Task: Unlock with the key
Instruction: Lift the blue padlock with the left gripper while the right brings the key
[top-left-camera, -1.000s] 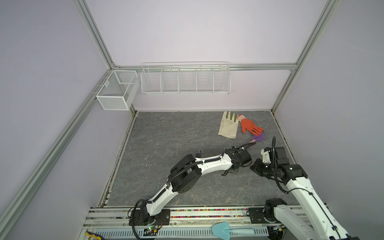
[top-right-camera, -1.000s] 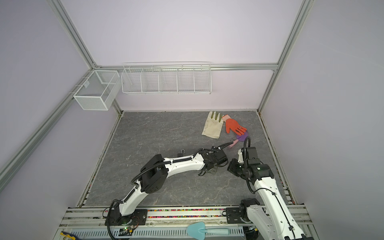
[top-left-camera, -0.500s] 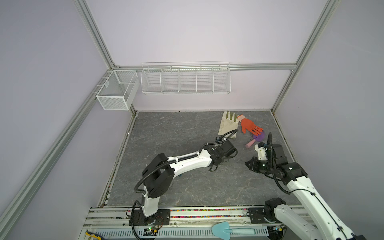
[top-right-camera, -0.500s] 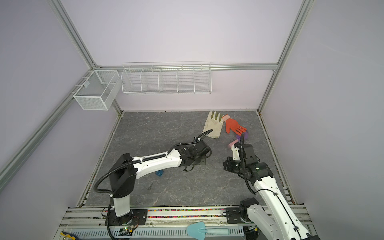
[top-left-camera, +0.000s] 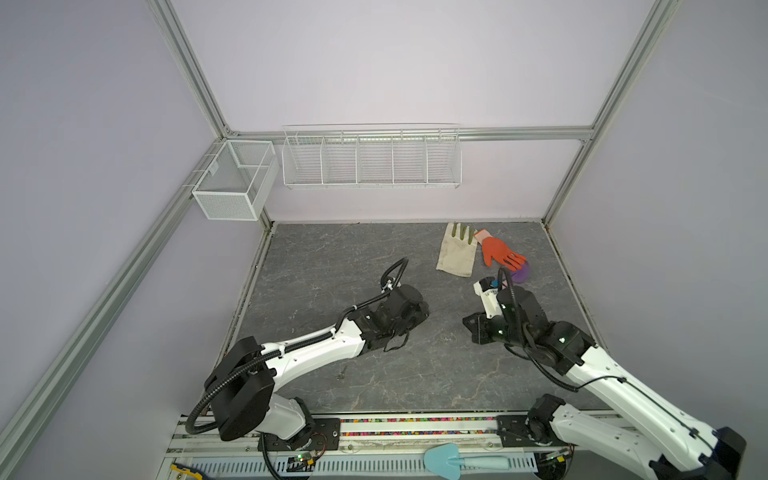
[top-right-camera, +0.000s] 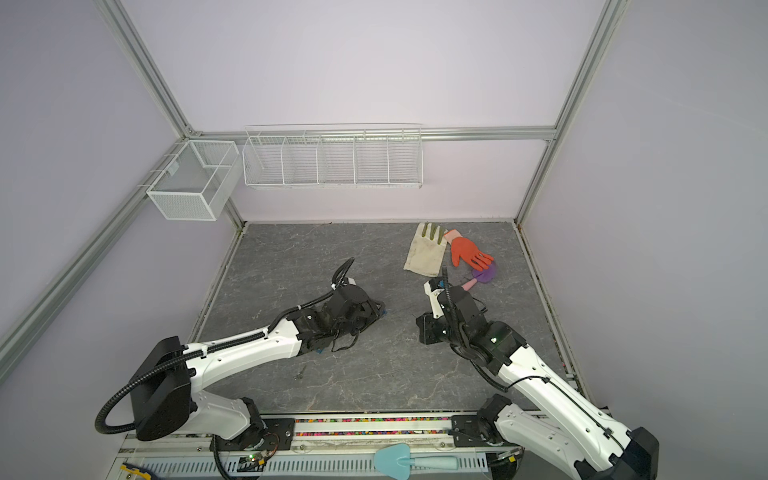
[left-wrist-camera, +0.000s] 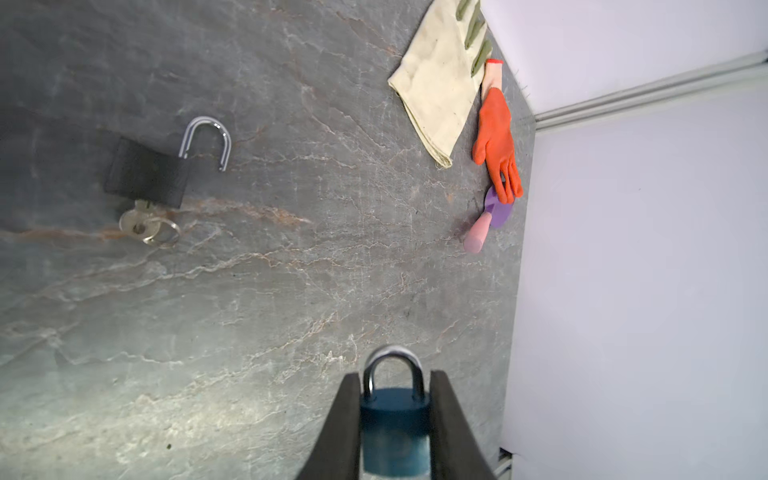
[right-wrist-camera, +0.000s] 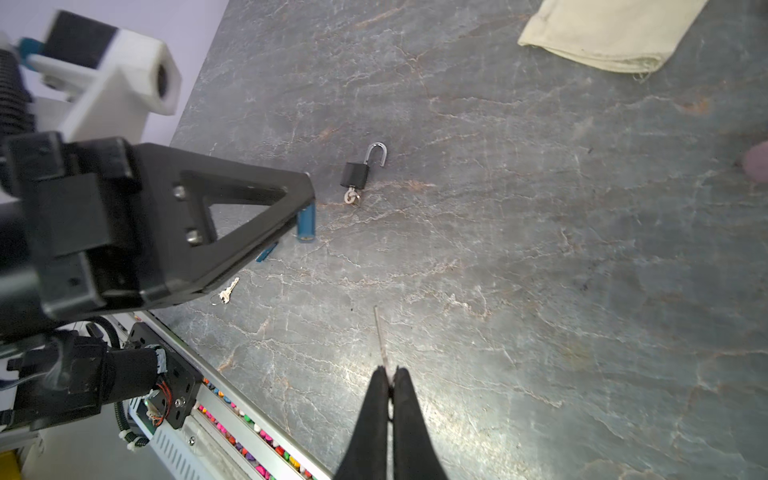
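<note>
Two padlocks | black padlock (left-wrist-camera: 145, 174): shackle already open, ringed key (left-wrist-camera: 143, 224) in it | blue padlock (left-wrist-camera: 395, 415), near it: shackle closed, clamped in my left gripper (left-wrist-camera: 395, 376) | my right gripper (right-wrist-camera: 390, 374) pinches thin key (right-wrist-camera: 380, 332), near blue padlock, not yet inserted

The far left of the table (top-left-camera: 332, 257) is bare from the left edge to the middle, and a bare lane runs between the two arms from the near edge toward the far edge. The left arm (top-left-camera: 316, 353) lies low from the near left corner to the middle, with the black padlock (left-wrist-camera: 145, 174) flat on the table near its tip. The right arm (top-left-camera: 519, 324) fills the right side. Crowding the far right corner are the cream glove (top-left-camera: 456, 251), orange glove (top-left-camera: 496, 251) and purple trowel (top-left-camera: 520, 272). A loose key (top-left-camera: 341, 374) lies near the near edge.
</note>
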